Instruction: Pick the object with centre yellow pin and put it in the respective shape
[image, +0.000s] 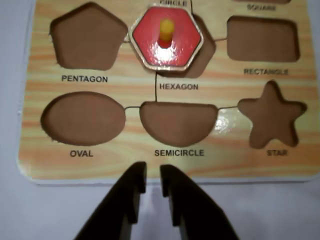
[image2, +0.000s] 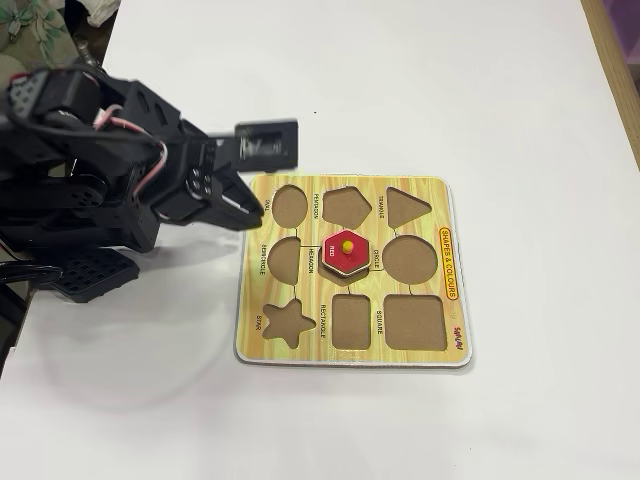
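A red hexagon piece (image: 166, 36) with a yellow pin (image: 166, 29) sits on the tan wood-grain puzzle board (image: 125, 167), whose brown recesses carry black labels, beside the black end effector (image: 153, 181) on the white bench (image2: 420, 80).

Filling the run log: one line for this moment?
gripper: empty, over board edge | red hexagon piece: skewed over hexagon slot, not seated | next: nudge flush

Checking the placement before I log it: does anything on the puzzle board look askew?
Yes. In the wrist view the red hexagon piece sits shifted up-left of the hexagon recess, leaving brown recess exposed at its right and bottom, so it is not seated flush.
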